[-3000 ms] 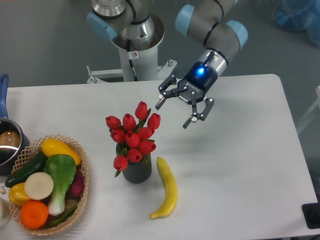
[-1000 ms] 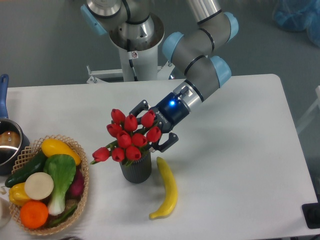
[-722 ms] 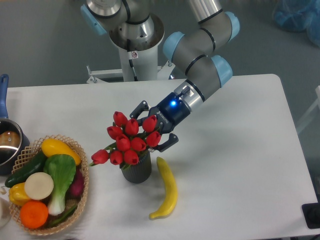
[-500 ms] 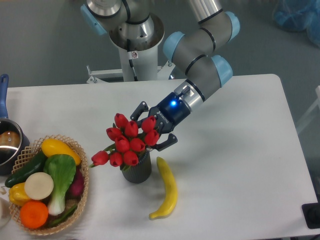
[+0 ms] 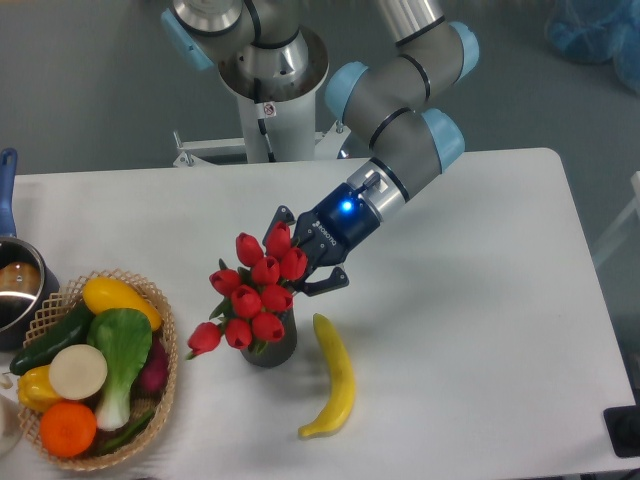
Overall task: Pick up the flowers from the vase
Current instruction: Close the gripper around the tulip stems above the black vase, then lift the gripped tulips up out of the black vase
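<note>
The gripper (image 5: pixel 296 259) has its fingers closed around the tulips (image 5: pixel 256 290) (stems in the vase (image 5: pixel 270 348)), banana (image 5: pixel 334 378) just beside.

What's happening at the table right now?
The arm's claw is closed in among the flowers, gripping the bunch near its top. The stems still sit in the vase, so nothing is lifted out yet. A banana lies just right of the vase, and a basket of vegetables sits at the left.
</note>
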You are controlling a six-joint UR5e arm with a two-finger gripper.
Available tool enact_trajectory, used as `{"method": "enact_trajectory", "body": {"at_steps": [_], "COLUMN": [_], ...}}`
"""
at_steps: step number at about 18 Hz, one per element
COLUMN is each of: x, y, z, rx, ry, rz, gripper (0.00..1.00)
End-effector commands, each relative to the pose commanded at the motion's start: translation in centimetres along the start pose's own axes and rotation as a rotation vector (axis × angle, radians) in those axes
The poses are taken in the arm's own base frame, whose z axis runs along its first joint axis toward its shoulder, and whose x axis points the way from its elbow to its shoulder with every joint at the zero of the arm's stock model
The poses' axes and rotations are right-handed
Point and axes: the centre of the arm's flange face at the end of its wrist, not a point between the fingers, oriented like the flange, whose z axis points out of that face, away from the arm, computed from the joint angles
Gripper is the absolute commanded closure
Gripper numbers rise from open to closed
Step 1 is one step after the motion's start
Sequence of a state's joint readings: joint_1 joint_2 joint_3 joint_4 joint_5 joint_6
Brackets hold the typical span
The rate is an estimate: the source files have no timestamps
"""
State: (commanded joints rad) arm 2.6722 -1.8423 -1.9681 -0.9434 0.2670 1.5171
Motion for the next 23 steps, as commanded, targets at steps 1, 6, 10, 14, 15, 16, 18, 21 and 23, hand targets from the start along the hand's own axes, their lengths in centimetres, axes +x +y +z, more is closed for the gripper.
{"method": "enact_trajectory", "body": {"at_steps": [1,6,10,14,15,16,18,21,23], "x": [0.0,-0.2,-0.3,-0.4,-0.3,-0.3,-0.3,-0.2,0.5], "y": [-0.1,-0.6,-0.9,-2.0,-2.6,-3.4,-4.7,-6.4,-7.7], "z": [0.0,-0.8,-1.1,-1.5,-1.6,-1.8,-2.1,-2.5,-2.6], "rx": [0.005,0.027,0.049,0.059,0.074,0.087,0.089,0.090,0.096], "ry": [0.000,-0.015,-0.021,-0.027,-0.028,-0.029,-0.032,-0.037,-0.036], "rz": [0.000,0.013,0.015,0.034,0.035,0.032,0.023,0.027,0.030], "gripper": [0.62,0.63,0.63,0.63,0.63,0.63,0.63,0.63,0.63]}}
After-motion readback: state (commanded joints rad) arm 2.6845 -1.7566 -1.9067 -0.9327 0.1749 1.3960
